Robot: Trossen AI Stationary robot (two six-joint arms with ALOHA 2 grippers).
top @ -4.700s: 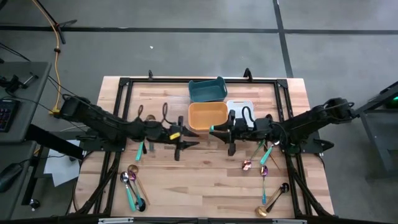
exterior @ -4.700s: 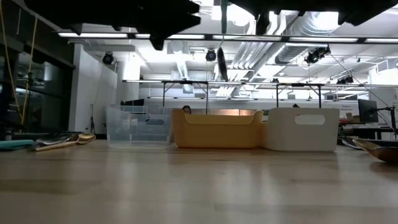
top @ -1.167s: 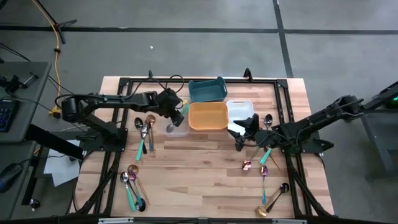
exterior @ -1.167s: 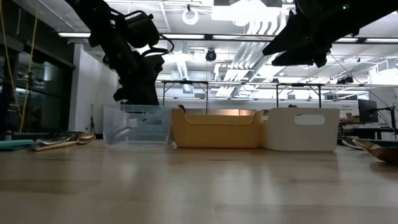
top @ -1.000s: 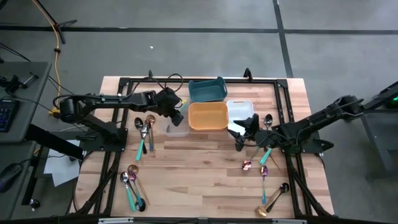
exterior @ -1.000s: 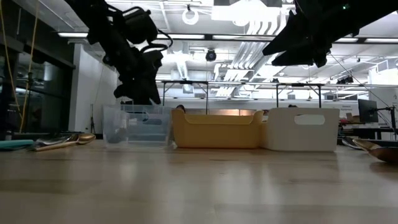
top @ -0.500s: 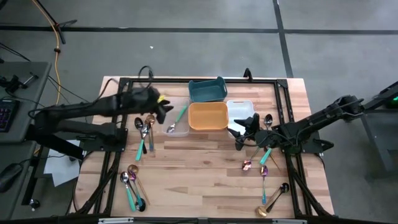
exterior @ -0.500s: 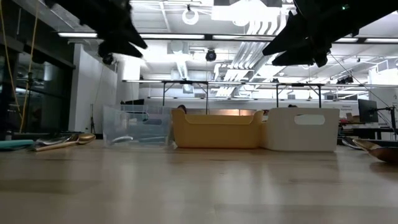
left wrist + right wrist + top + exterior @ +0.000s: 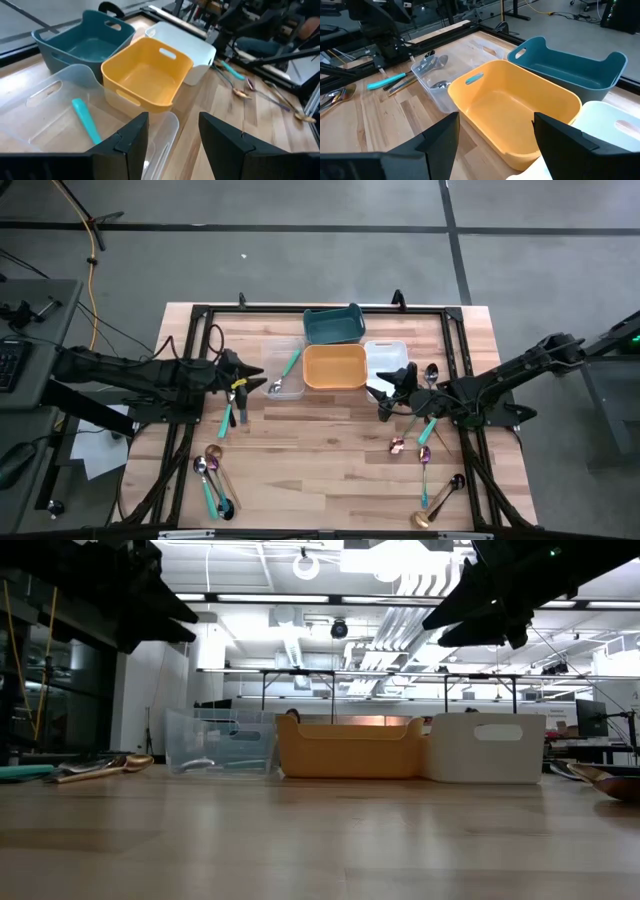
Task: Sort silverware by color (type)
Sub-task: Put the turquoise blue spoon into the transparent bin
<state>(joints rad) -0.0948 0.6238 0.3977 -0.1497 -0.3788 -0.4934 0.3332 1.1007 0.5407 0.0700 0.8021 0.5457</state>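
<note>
Beside clear bin (image 9: 284, 369): teal-handled spoon (image 9: 286, 369) inside | left gripper (image 9: 248, 376) empty, jaws wide, near loose silverware (image 9: 231, 394) | right gripper (image 9: 385, 392) wide, waiting beside white bin (image 9: 386, 356) | step: reaching for next piece; likely needs lowering, closing.

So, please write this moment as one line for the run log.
left gripper: open, empty, beside clear bin | teal-handled spoon: in clear bin | right gripper: open, empty, near white bin

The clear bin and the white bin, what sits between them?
The yellow bin sits between the clear bin and the white bin, seen in the high view and low view. It looks empty.
</note>
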